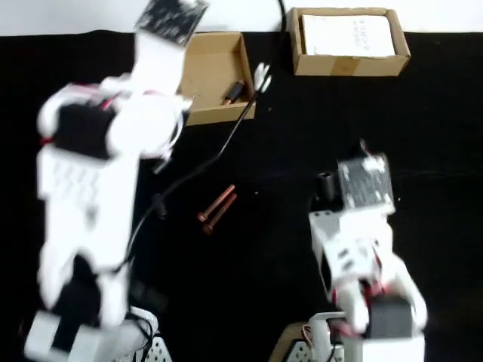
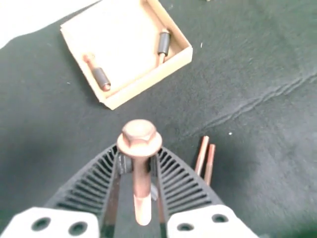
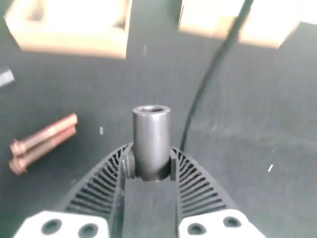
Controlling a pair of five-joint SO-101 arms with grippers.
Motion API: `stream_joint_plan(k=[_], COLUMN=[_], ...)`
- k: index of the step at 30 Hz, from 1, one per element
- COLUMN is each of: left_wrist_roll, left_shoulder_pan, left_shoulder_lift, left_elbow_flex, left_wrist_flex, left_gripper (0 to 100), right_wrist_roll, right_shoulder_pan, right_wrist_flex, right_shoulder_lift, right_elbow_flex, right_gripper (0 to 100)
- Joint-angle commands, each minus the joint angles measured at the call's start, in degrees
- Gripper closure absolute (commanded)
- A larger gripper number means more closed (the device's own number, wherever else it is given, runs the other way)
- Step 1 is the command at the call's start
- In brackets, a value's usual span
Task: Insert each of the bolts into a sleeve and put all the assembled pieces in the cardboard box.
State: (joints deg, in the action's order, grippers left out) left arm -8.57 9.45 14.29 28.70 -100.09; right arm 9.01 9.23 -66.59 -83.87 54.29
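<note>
A table draped in black cloth (image 1: 302,113) carries two copper-coloured bolts (image 1: 217,208) lying side by side, touching, near its middle, a shallow open cardboard box (image 1: 219,115) and a second cardboard box (image 1: 347,66) along the far edge, and a thin black cable (image 1: 196,170).

Right claw (image 1: 330,190) held above black cloth (image 1: 302,128), dark sleeve (image 1: 326,183) at its tip. Two copper bolts (image 1: 217,208) lie side by side left of claw, apart from it. Left arm (image 1: 90,188) past them, blurred. Cardboard box (image 1: 207,68) beyond claw to its left, two sleeved bolts (image 1: 234,92) inside. Second box (image 1: 347,66) ahead of claw, white paper (image 1: 347,34) in it.
</note>
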Motion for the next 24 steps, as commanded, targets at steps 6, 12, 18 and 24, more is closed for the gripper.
stream_joint_plan(k=[6, 12, 18, 24], left_wrist_roll=[-0.09, -0.09, 1.85, 15.56], left_shoulder_pan=[0.75, 6.99, 11.91, 12.53], left_shoulder_lift=[36.0, 53.85, 60.88, 57.36], left_elbow_flex=[-24.66, -49.1, -64.92, -65.01], left_wrist_flex=[14.07, 30.68, 44.22, 48.44], left_gripper=[99, 99, 99, 99], right_wrist_roll=[-1.49, -18.29, -18.99, -18.64], right_shoulder_pan=[2.86, 4.0, 11.56, 19.03], right_wrist_flex=[0.57, 20.53, 30.2, 37.58], right_shoulder_lift=[-21.49, -20.26, -20.0, -20.0], right_elbow_flex=[7.69, 18.42, 28.18, 36.26], right_gripper=[99.1, 99.1, 99.1, 99.1])
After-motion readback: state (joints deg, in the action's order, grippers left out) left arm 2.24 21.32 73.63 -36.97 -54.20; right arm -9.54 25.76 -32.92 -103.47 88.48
